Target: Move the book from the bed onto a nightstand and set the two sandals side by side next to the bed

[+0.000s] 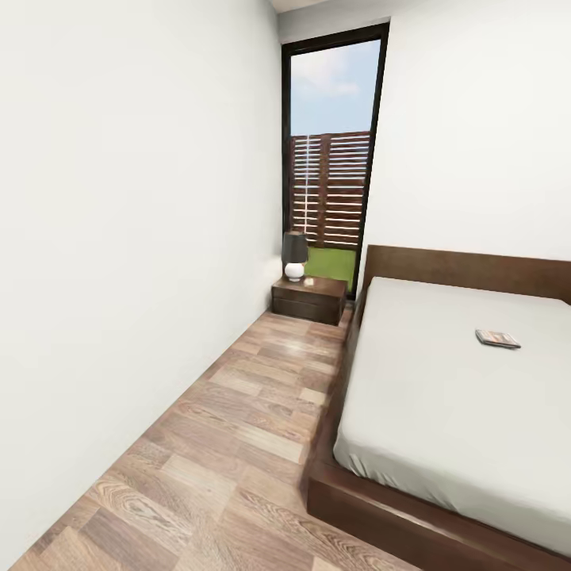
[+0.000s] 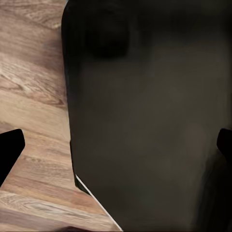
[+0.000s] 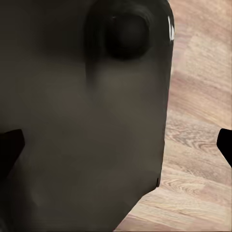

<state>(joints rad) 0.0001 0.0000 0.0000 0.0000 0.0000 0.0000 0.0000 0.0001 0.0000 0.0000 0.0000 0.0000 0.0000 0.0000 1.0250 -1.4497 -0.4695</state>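
Observation:
The book (image 1: pixel 498 339) lies flat on the pale mattress of the bed (image 1: pixel 428 396), toward its headboard end at the right of the head view. The nightstand (image 1: pixel 309 300) stands in the far corner beside the bed's head, under the window. The sandals are out of view. In the left wrist view my left gripper (image 2: pixel 117 150) is open, its black fingertips (image 2: pixel 9 154) wide apart over a dark part of my own body and wood floor. My right gripper (image 3: pixel 117 147) is open the same way, with nothing between its fingertips (image 3: pixel 225 145).
A lamp (image 1: pixel 294 255) with a white base and dark shade stands on the nightstand. A strip of wood-plank floor (image 1: pixel 238 428) runs between the white left wall (image 1: pixel 119 277) and the bed's dark frame (image 1: pixel 333 484). The tall black-framed window (image 1: pixel 329 159) closes the far end.

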